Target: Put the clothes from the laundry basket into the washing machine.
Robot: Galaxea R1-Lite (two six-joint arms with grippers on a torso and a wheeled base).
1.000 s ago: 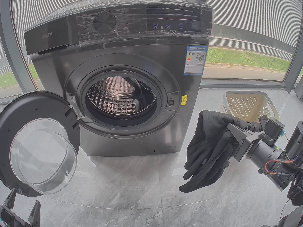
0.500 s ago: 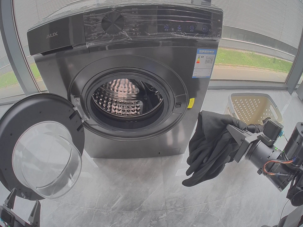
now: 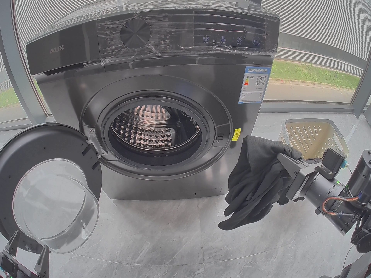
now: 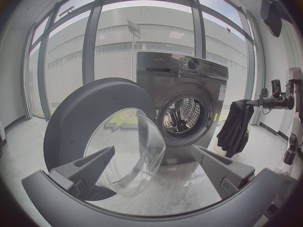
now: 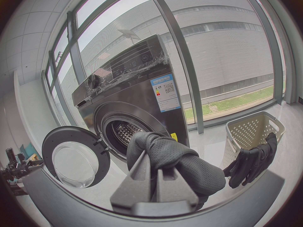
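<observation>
A: Where the left gripper (image 3: 28, 248) sits low beside the open door (image 3: 42, 163), how are its fingers?
B: Spread apart, holding nothing.
A: And further right, past the door?
B: The washing machine (image 3: 154, 64), its drum (image 3: 154, 130) uncovered. Right of it a black garment (image 3: 253, 178) hangs above the floor, clamped between the fingers of the right gripper (image 3: 286, 163). The laundry basket (image 3: 309, 136) stands just behind them, beside the machine.

grey marble floor (image 3: 174, 236), tall window frames (image 4: 90, 48), ribbed grey building outside (image 5: 227, 48), green grass strip (image 3: 313, 72)
</observation>
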